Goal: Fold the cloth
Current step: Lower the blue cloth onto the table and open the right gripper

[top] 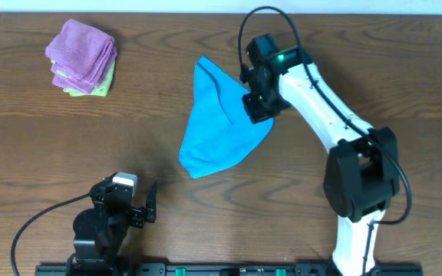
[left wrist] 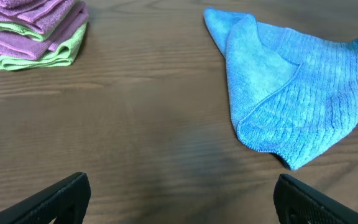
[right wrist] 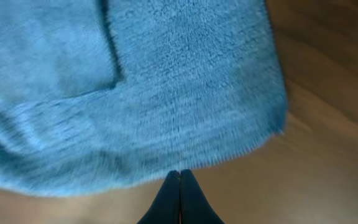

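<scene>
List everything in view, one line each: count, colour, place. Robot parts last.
blue cloth: 1, blue, middle of the table, partly folded over itself
stack of folded cloths: 1 stack, purple over green, far left of the table
table: 1, brown wood, under everything
right arm: 1, white and black, reaching in from the right
left gripper: 1, black, near edge, open, apart from both cloths
right gripper: 1, black, shut, at the blue cloth's right edge

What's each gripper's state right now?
Left gripper: open, empty.
Right gripper: closed at edge of blue cloth; grip unclear.
</scene>
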